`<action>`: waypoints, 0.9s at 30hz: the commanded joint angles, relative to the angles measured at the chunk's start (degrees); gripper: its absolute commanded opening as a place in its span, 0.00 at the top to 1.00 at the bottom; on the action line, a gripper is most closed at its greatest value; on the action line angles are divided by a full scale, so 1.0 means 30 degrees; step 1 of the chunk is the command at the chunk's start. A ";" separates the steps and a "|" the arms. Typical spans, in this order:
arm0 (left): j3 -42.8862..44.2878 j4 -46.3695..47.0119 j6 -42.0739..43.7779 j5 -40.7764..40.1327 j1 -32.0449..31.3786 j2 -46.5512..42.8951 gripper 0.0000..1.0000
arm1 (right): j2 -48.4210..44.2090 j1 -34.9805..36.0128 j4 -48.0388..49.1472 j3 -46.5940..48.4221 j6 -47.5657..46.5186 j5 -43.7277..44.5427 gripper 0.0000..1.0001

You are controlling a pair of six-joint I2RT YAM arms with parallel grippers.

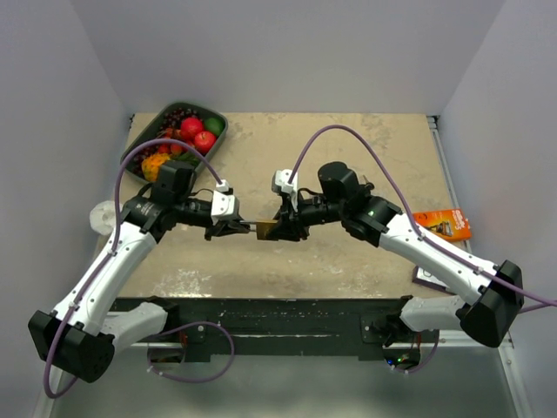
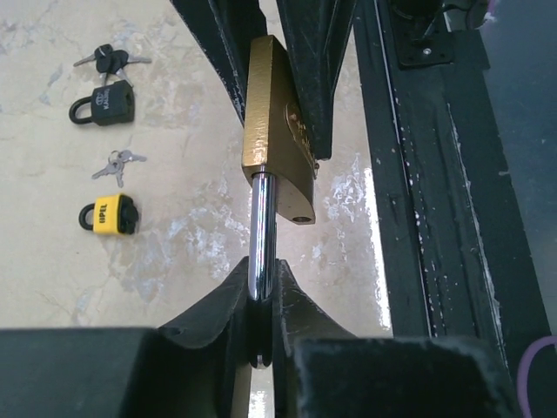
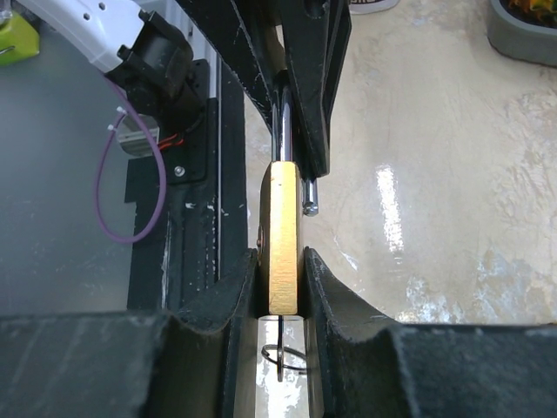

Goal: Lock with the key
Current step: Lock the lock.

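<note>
A brass padlock (image 1: 265, 229) hangs in the air between my two grippers, above the table's middle. My left gripper (image 2: 261, 280) is shut on its chrome shackle (image 2: 261, 235), and the brass body (image 2: 277, 131) points away from it. My right gripper (image 3: 283, 272) is shut on the flat sides of the brass body (image 3: 283, 235). The shackle's free end (image 3: 310, 198) stands out of the body, so the padlock is unlocked. A thin key (image 3: 280, 344) with a wire ring (image 3: 289, 357) sticks out of the body's bottom, between the right fingers.
On the table to the right lie a black padlock (image 2: 104, 103) with keys (image 2: 111, 59) and a yellow padlock (image 2: 110, 214) with keys (image 2: 117, 164). A tray of fruit (image 1: 220, 128) sits at the back left. An orange packet (image 1: 442, 224) lies at the right.
</note>
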 commanded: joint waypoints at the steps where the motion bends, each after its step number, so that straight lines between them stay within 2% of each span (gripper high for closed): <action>1: 0.0300 -0.0492 0.0436 0.1086 -0.0085 0.0389 0.74 | -0.1224 -0.0010 0.2328 0.0315 -0.0271 -0.0644 1.00; 4: 0.0213 -0.0550 0.0347 0.1409 -0.0085 0.0564 0.60 | -0.1253 -0.0010 0.2357 0.0285 -0.0359 -0.0644 1.00; 8: 0.0066 -0.0434 0.0376 0.1059 -0.0085 0.0740 0.55 | -0.1312 -0.0010 0.2328 0.0256 -0.0418 -0.0644 1.00; 12: 0.0007 -0.0463 0.0347 0.1029 -0.0085 0.0828 0.64 | -0.1312 -0.0039 0.2386 0.0227 -0.0477 -0.0644 1.00; 13: -0.0022 -0.0463 0.0347 0.1029 -0.0085 0.0800 0.69 | -0.1341 -0.0010 0.2444 0.0226 -0.0448 -0.0644 1.00; 16: -0.0109 -0.0405 0.0435 0.1000 -0.0085 0.0770 0.78 | -0.1370 -0.0009 0.2765 0.0110 -0.0331 -0.0557 1.00; 20: -0.0403 -0.0375 0.0435 0.0912 -0.0085 0.0741 0.74 | -0.1458 -0.0010 0.2943 0.0080 -0.0242 -0.0526 1.00; 23: -0.0578 -0.0287 0.0377 0.0999 -0.0085 0.0741 0.79 | -0.1546 -0.0010 0.3001 0.0080 -0.0271 -0.0527 1.00; 27: -0.0491 -0.0229 0.0202 0.1379 -0.0085 0.0770 1.00 | -0.1634 -0.0010 0.3295 -0.0096 -0.0242 -0.0468 1.00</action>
